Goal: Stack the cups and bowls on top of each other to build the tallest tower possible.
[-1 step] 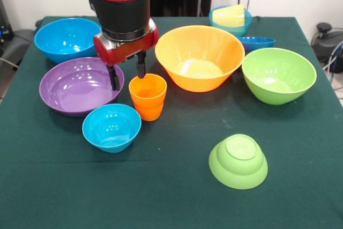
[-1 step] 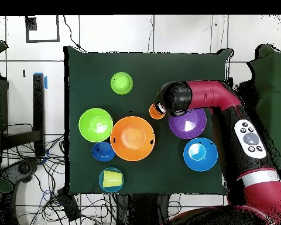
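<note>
Nearest the camera, a small green bowl (image 1: pixel 238 161) sits upside down on the green counter (image 1: pixel 161 197), lower right of the front frame. Left of centre, a small light blue bowl (image 1: pixel 111 127) stands upright, just beside the orange cup (image 1: pixel 148 96). The claw (image 1: pixel 127 73) hangs over that cup's left rim with its fingers apart, one finger (image 1: pixel 141 66) at the rim and the other outside it, in front of the purple bowl (image 1: pixel 81 85); it holds nothing. At centre is the big orange bowl (image 1: pixel 199 57), with the large green bowl (image 1: pixel 278 74) to its right. A large blue bowl (image 1: pixel 67 38) stands upper left. At the upper right a yellow cup (image 1: pixel 229 15) lies on its side in another light blue bowl (image 1: pixel 245 26), and a dark blue bowl (image 1: pixel 257 42) sits just below it. In the overhead view the arm (image 2: pixel 225 102) reaches in from the right.
</note>
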Controlling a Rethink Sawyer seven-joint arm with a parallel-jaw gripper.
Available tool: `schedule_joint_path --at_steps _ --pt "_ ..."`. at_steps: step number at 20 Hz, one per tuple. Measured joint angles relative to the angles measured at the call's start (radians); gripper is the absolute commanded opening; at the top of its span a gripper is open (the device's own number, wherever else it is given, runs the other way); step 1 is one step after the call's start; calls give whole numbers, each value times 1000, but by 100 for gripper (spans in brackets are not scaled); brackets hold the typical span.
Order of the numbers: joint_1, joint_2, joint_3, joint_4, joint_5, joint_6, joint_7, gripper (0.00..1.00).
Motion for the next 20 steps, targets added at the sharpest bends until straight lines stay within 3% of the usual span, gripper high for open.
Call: schedule_joint_path --at_steps 20 --pt "25 9 -41 0 0 -10 0 100"
